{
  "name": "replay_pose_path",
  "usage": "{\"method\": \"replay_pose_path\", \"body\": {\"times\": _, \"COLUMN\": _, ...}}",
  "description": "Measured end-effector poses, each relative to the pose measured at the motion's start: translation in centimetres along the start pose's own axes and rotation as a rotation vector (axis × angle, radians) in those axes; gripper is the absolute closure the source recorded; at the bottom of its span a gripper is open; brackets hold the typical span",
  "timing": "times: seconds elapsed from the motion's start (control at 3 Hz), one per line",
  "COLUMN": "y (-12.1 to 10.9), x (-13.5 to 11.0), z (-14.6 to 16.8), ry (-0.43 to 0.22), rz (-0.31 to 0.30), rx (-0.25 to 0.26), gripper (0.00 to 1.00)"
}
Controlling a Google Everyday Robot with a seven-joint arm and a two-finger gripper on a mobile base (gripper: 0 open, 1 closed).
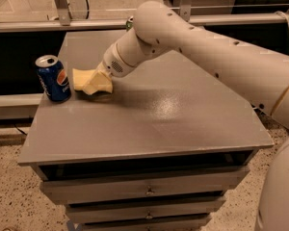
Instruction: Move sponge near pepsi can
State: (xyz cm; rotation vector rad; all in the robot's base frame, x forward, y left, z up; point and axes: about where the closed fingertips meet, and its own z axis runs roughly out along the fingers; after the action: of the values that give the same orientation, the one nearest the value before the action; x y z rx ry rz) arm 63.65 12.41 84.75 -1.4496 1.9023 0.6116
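The pepsi can (53, 78), blue with a red-and-white logo and a silver top, stands upright near the left edge of the grey table (173, 124). The sponge (80, 79), a pale-yellow foam pad, lies low over the table just right of the can, a small gap apart from it. My gripper (98, 83) comes down from the upper right and is opening at the sponge's right end. Its fingers are hidden by that end of the sponge.
The top of a green-silver can (129, 20) shows at the table's back edge, mostly hidden behind my arm (207, 47). The table has drawers (147, 189) below its front edge. A metal rail (86, 23) runs behind the table.
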Motion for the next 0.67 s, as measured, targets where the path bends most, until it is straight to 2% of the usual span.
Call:
{"method": "replay_pose_path", "body": {"times": 0.33, "y": 0.24, "x": 0.11, "z": 0.23, "ry": 0.003, "rz": 0.002, "rx": -0.009, "gripper": 0.05}}
{"method": "replay_pose_path", "body": {"times": 0.67, "y": 0.43, "x": -0.03, "z": 0.25, "ry": 0.001, "rz": -0.002, "rx": -0.015, "gripper": 0.0}}
